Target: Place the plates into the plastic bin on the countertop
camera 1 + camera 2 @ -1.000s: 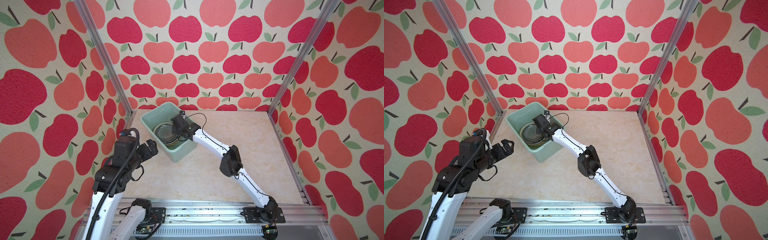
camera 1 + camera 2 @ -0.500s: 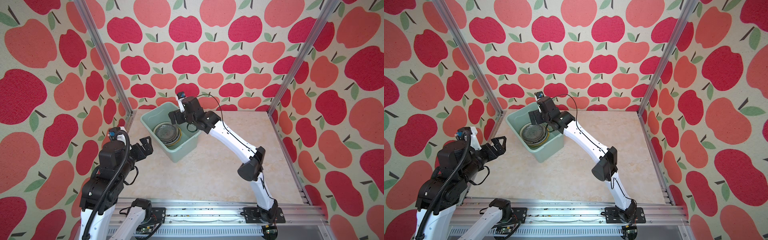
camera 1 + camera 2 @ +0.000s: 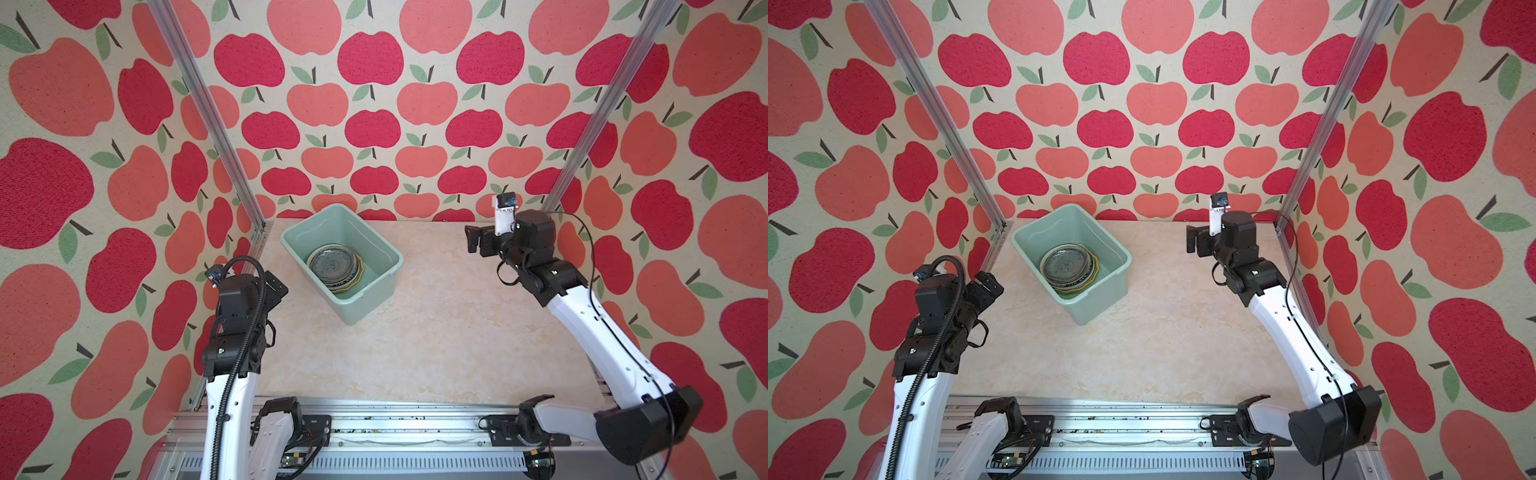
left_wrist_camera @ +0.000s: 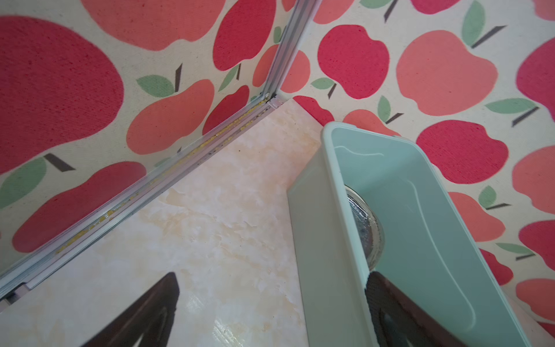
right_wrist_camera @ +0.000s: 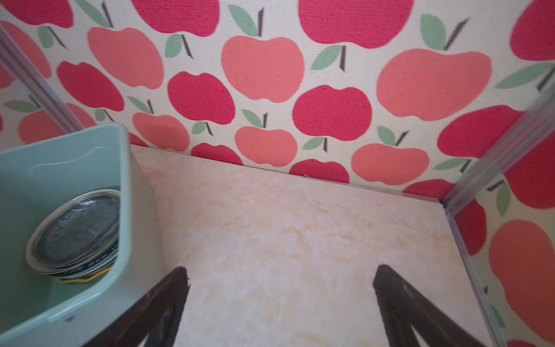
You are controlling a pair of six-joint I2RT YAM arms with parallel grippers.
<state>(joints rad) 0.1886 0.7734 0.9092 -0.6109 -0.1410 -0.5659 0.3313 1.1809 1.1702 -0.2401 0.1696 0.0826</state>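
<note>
Left pincer [image 3: 276, 286] released, empty, near the bin [image 3: 332, 226]; right pincer [image 3: 474, 245] released, empty, well apart from it. Plates [image 3: 334, 266] stacked inside.

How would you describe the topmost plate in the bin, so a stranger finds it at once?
On the beige countertop, near the back wall, stands a mint-green plastic bin. The topmost plate inside is smoky grey glass; a yellow scalloped plate peeks out beneath it.
</note>
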